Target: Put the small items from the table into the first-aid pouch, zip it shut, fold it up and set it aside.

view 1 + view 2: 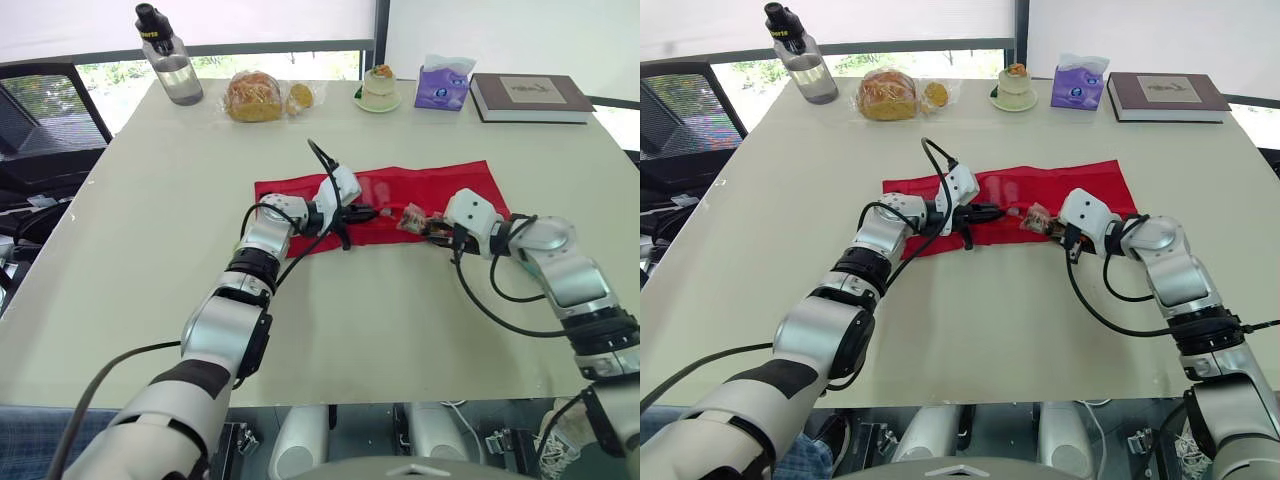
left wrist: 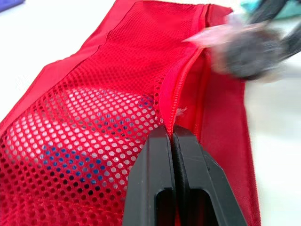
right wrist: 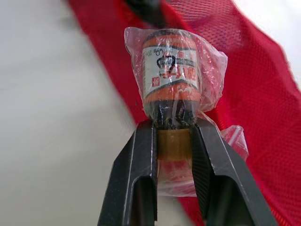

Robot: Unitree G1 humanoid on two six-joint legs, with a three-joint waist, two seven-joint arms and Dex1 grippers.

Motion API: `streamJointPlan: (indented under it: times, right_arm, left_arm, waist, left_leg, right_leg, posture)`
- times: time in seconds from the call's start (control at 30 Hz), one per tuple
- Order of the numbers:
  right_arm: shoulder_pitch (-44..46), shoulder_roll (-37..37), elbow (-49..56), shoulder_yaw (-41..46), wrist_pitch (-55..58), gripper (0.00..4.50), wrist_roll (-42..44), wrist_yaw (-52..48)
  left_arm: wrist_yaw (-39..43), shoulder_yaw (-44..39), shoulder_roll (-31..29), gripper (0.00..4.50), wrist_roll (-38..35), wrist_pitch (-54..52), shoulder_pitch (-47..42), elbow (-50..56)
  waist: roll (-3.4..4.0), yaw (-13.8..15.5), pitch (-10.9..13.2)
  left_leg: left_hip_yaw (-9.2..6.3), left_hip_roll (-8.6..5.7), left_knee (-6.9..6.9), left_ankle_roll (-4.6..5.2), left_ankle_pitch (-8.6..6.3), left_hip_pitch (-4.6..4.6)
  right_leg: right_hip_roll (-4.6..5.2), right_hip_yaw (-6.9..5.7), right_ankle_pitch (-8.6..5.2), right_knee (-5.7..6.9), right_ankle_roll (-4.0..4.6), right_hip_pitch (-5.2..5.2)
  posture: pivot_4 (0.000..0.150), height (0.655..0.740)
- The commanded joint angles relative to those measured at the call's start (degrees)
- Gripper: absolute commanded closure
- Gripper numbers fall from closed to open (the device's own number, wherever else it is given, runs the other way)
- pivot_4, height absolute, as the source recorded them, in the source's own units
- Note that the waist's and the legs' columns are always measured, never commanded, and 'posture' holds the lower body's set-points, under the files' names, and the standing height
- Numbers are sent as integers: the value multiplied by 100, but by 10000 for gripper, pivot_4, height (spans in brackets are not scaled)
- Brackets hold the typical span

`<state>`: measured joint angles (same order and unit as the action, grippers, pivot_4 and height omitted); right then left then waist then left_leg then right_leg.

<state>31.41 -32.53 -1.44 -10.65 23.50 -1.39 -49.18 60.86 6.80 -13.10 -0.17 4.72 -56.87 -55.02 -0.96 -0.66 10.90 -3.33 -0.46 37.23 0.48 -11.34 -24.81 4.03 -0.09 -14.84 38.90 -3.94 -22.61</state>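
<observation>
The red first-aid pouch [image 1: 430, 188] lies opened flat in the middle of the table. My left gripper [image 1: 366, 213] is shut on the pouch's zipper edge [image 2: 168, 110], lifting the mesh flap [image 2: 94, 117]; something blue [image 2: 70, 157] shows through the mesh. My right gripper [image 3: 174, 125] is shut on a small brown bottle with an orange label, wrapped in a clear plastic bag [image 3: 170, 70]. It holds the bottle [image 1: 412, 218] just above the pouch's near edge, a short way right of the left gripper's tips.
Along the table's far edge stand a water bottle [image 1: 170, 62], bagged bread [image 1: 255, 97], a cup on a saucer [image 1: 378, 88], a purple tissue pack [image 1: 443, 85] and a book [image 1: 530, 97]. A black chair [image 1: 40, 110] stands off the left side.
</observation>
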Motion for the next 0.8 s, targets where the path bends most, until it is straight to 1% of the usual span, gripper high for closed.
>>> streamJointPlan:
  times: [0.03,0.3,0.5,0.7,0.8]
  right_arm:
    - [-74,83,529,40,604,40612,-54,329]
    - [-256,90,1237,-225,1067,40612,162,88]
    - [-200,-76,1004,-309,1383,40612,-84,279]
    - [-94,64,876,-186,1793,40612,-132,720]
    - [-8,283,832,-75,2065,40612,-140,1079]
  left_arm:
    - [103,21,107,45000,-155,-137,160,562]
    - [-32,-39,179,45000,-168,-406,293,876]
    - [-50,-77,196,45000,-272,-520,399,1050]
    - [51,37,173,45000,-371,-702,678,1489]
    - [85,86,161,45000,-369,-766,773,1635]
  waist:
    - [0,-7,0]
    - [0,-14,0]
    - [0,-12,0]
    - [0,-18,0]
    - [1,-20,0]
  left_leg:
    - [0,-1,0,0,0,-1]
    - [-1,0,-3,0,0,1]
    - [-1,-1,-1,0,0,0]
    - [-2,1,-3,0,0,2]
    - [-1,1,-2,0,0,3]
  right_leg:
    - [1,0,0,-2,0,0]
    - [-1,1,0,2,0,-4]
    - [0,1,0,2,0,-4]
    - [0,1,0,2,1,-5]
    - [-1,1,0,3,1,-3]
  posture:
    - [1500,7332]
    - [1500,7332]
    - [1500,7332]
    - [1500,7332]
    - [1500,7332]
